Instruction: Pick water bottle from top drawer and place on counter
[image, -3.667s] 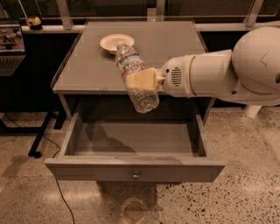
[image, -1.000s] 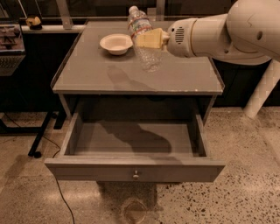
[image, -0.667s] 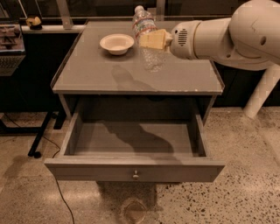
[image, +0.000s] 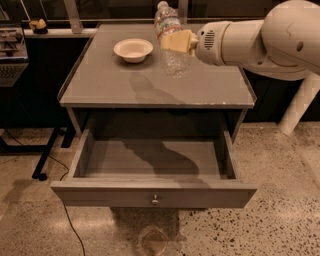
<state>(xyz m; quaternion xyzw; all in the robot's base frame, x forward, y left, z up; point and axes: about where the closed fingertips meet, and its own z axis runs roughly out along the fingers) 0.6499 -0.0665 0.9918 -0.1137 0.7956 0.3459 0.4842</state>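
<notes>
The water bottle (image: 171, 52) is clear and crinkled, with a white cap and a red-and-white label near the neck. It stands nearly upright, tilted slightly left, over the right middle of the grey counter (image: 115, 85). I cannot tell if its base touches the top. My gripper (image: 176, 41) comes in from the right and its tan fingers are shut on the bottle's middle. The top drawer (image: 150, 192) is pulled fully open below, and its inside shows nothing but shadow.
A small white bowl (image: 133, 49) sits on the counter left of the bottle. The white arm (image: 265, 35) spans the upper right. A black stand with a cable (image: 47, 160) is on the floor at left. A white post (image: 300, 105) stands at right.
The bottle has gone from hanging over the drawer's back edge up onto the counter area. Over the last second the gripper shifted it slightly right and more upright.
</notes>
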